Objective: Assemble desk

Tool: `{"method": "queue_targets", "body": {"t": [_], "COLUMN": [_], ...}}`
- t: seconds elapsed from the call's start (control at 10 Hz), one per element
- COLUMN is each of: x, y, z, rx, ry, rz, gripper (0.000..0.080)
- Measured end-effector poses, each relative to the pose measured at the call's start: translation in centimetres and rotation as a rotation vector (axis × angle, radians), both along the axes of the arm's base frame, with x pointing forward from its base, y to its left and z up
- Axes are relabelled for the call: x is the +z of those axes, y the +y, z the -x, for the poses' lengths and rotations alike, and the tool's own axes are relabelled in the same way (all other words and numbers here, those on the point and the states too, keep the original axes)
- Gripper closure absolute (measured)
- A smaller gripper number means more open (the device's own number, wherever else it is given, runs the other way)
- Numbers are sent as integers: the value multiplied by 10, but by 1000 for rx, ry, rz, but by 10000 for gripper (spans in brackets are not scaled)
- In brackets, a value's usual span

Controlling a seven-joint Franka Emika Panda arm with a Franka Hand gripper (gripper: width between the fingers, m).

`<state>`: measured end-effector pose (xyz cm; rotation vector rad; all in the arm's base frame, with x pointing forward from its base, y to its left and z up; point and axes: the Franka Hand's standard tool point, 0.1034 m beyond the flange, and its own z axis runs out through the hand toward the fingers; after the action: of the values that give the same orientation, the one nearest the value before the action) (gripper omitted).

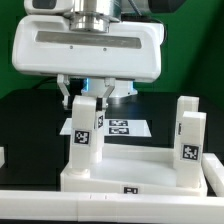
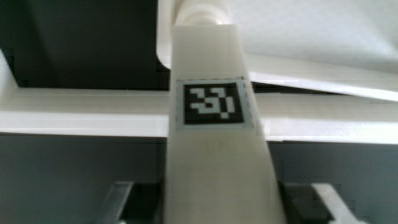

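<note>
Gripper (image 1: 87, 100) clenched on upright white square leg (image 1: 83, 135), fingers (image 1: 70, 98) narrowly apart w/ post btwn. Leg's smooth plastic, tagged, standing at corner of rimmed tabletop (image 1: 130, 170) near bench front edge. 2nd leg (image 1: 187, 135) upright opp. corner.

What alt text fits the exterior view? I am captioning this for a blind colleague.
A robot gripper holds a white square plastic leg post upright at one corner of a white rectangular tray-like tabletop. A second tagged post stands at the exterior view's right; the marker board lies behind.
</note>
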<state>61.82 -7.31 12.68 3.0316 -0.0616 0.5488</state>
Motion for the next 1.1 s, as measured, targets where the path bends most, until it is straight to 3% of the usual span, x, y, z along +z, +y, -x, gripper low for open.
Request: {"method": "queue_targets", "body": {"t": [0.5, 0.8, 0.9, 1.0, 1.1], "x": [-2, -2, -3, -3, -3], "y": [-5, -5, -5, -5, -5], "z": [6, 6, 6, 6, 6], "rx": [-4, -4, -4, -4, -4], "ry": [-63, -63, -63, -63, -63], "rz": [40, 40, 40, 40, 40], "gripper": [509, 507, 288, 288, 179]}}
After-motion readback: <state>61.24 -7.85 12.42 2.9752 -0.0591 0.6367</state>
